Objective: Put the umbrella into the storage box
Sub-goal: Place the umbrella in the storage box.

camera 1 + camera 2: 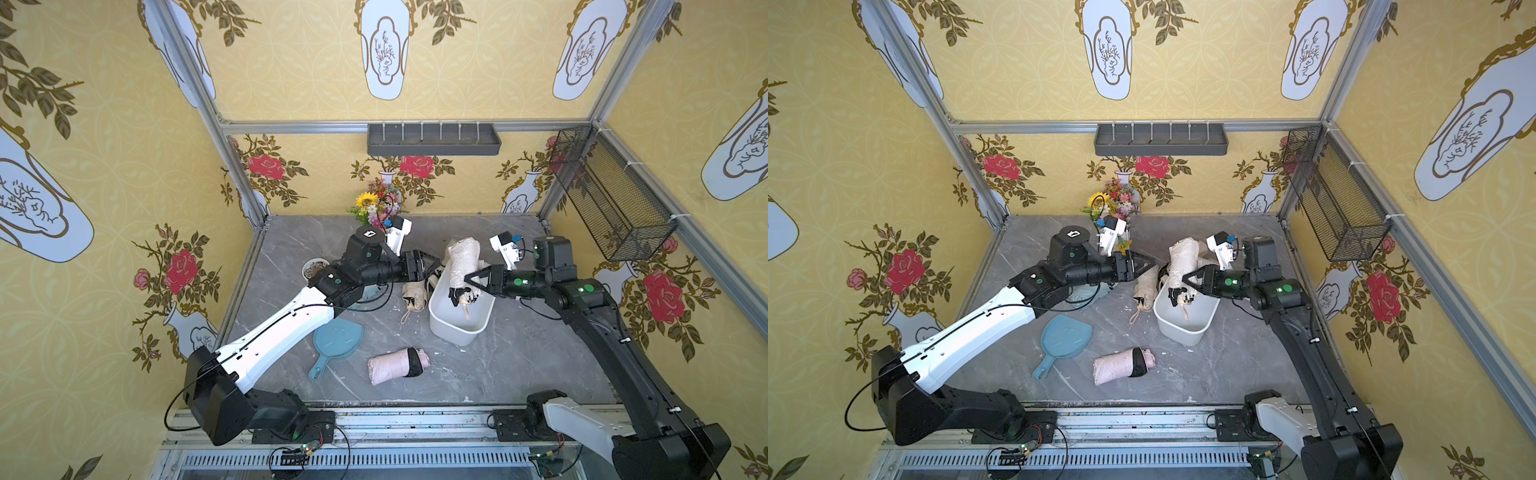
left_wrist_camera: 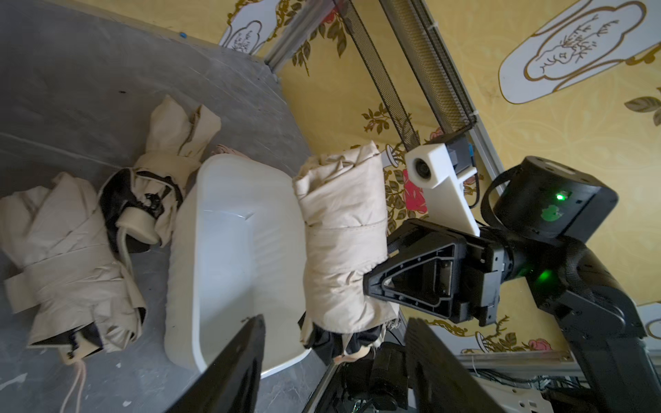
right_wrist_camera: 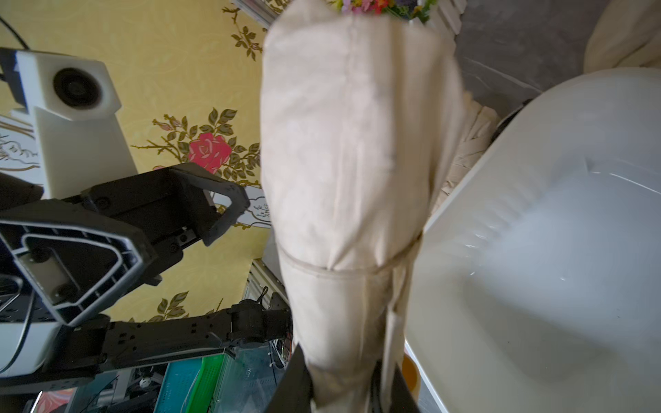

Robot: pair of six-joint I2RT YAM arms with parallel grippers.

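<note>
So the right jaws are clamping the umbrella [image 1: 462, 259] near its dark lower end, holding it tilted over the storage box [image 1: 451, 332]. The handle end is still in the air above the box and the cream fabric end is sticking up past the far rim. The left jaws are hanging wide apart just beside it, gripping nothing. A spare umbrella [image 1: 415, 297] is lying on the counter [image 1: 519, 353] right against the box, and a pink umbrella [image 1: 395, 365] is sitting nearer the front.
</note>
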